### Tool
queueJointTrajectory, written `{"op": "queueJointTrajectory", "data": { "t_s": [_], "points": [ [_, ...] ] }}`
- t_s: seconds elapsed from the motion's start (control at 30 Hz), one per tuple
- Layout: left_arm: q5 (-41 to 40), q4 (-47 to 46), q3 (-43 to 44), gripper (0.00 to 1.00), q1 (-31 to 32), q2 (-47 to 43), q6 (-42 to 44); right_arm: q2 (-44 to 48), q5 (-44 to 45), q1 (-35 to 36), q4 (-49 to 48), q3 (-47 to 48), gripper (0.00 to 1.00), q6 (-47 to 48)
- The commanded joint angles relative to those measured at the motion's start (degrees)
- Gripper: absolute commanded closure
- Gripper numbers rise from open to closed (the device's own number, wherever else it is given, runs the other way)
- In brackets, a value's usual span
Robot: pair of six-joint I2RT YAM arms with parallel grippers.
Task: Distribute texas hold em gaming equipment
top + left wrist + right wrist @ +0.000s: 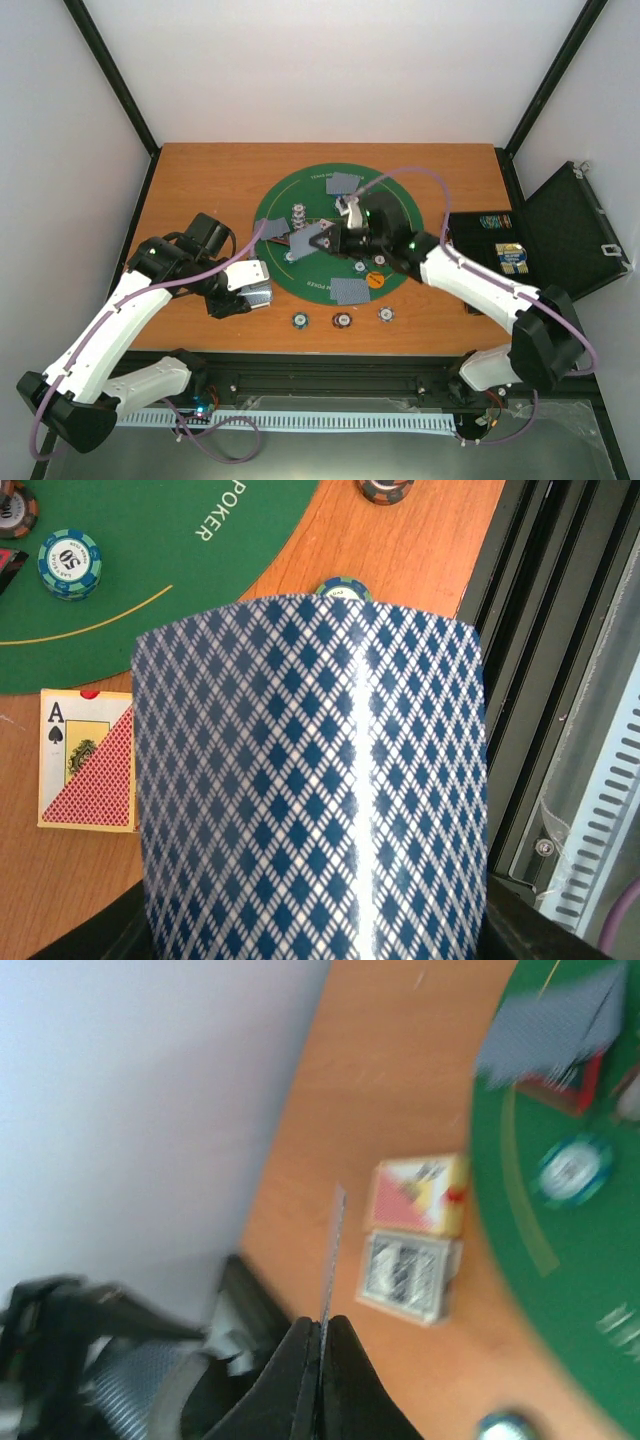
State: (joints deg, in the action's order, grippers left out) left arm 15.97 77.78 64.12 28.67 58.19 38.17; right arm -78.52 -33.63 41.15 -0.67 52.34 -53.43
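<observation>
"Playing cards (310, 780) first: what can't you make out?"

"The stack in my left gripper (245, 290) fills my left wrist view. My own fingers are hidden behind it. So is most of a chip (343, 586) peeping over its top edge, and one corner of a yellow card box (85, 760). My right wrist view is blurred. The single card (330, 1245) there shows edge-on as a thin line, and I cannot tell its face."

"Are both grippers closed?"

"Only the right one. The left is clamped on the stack, held above the wooden table (200, 180) just off the near-left rim of the green mat (285, 205). My right gripper (320, 1322) has its jaws pressed together on the single card, and in the top view it sits over the mat's middle."

"How do the cards look?"

"The backs carry a blue-and-white diamond lattice. They are glossy, with a streak of glare down the stack, which bows outward. Other cards (350, 290) lie face down on the mat. A row of chips (342, 320), round with striped edges, sits on the wood by the mat's near rim. The box shows an ace of spades and a red lattice."
</observation>
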Motion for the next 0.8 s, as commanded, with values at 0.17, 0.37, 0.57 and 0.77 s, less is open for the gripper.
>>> {"op": "queueJointTrajectory", "data": {
  "t_s": [0.17,0.37,0.57,0.77],
  "points": [
    [-0.59,-1.15,-0.08,0.80,0.08,-0.99,-0.71,-18.91,42.37,-0.85,42.97,31.11,0.97,38.95],
    [-0.80,-0.30,-0.07,0.80,0.07,-1.62,-0.86,-32.51,71.37,5.63,40.76,39.25,0.97,53.58],
    [-1.24,0.82,0.06,0.79,0.09,-2.92,-1.04,-41.17,82.77,8.33,30.84,39.87,0.97,69.54],
    [-1.94,1.30,-0.02,0.79,0.07,-3.60,-0.47,-46.03,81.57,8.68,29.82,40.29,0.97,71.45]
  ]
}}
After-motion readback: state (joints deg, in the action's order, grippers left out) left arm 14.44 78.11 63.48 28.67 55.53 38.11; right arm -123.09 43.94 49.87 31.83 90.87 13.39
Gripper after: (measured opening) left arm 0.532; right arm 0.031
